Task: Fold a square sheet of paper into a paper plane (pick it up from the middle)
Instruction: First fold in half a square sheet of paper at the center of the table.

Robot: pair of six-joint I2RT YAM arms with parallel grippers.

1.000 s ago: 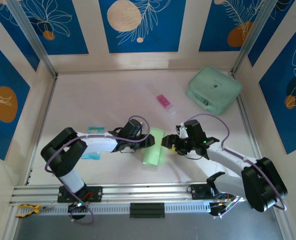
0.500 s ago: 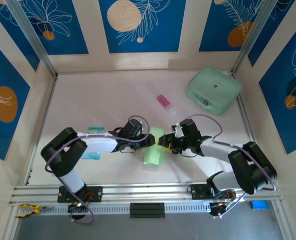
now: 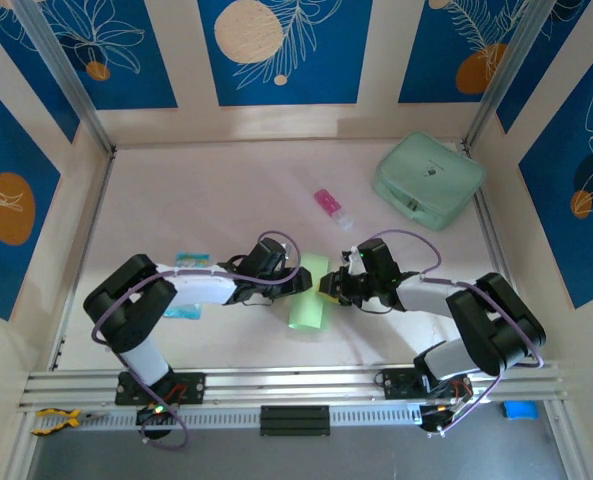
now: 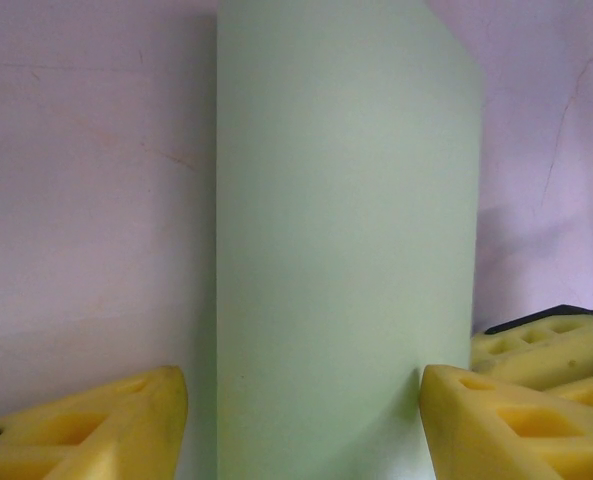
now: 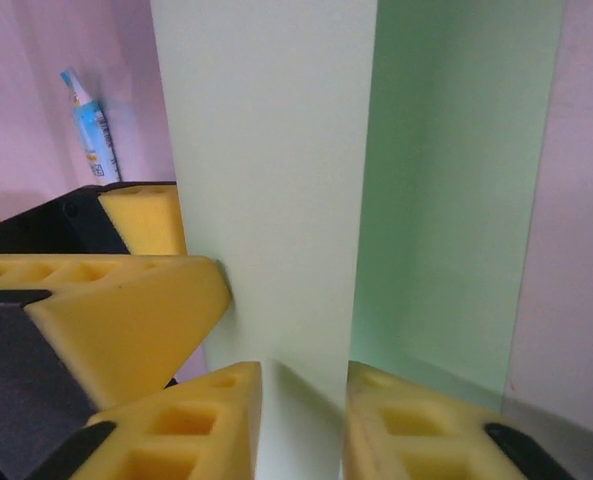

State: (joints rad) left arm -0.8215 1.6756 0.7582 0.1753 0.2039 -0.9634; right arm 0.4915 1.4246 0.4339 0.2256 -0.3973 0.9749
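The square sheet of paper [image 3: 306, 297], pale lime-green, lies near the table's middle front, folded into a long strip. My left gripper [image 3: 298, 283] reaches it from the left. In the left wrist view the paper [image 4: 346, 250] runs between the two yellow fingers of that gripper [image 4: 301, 385], which is open: the right finger touches the paper's edge, the left one stands clear. My right gripper [image 3: 328, 287] comes in from the right. In the right wrist view a raised layer of paper [image 5: 266, 150] passes between the fingers of that gripper [image 5: 304, 390], which stand narrowly apart.
A mint-green case [image 3: 428, 180] sits at the back right. A pink-and-white tube [image 3: 330, 206] lies behind the paper. A blue-and-white packet [image 3: 188, 262] lies by the left arm. An aluminium rail [image 3: 276, 385] runs along the near edge.
My right arm has slid left onto the paper's right edge and its jaws have narrowed a lot. The left gripper and the paper have stayed put.
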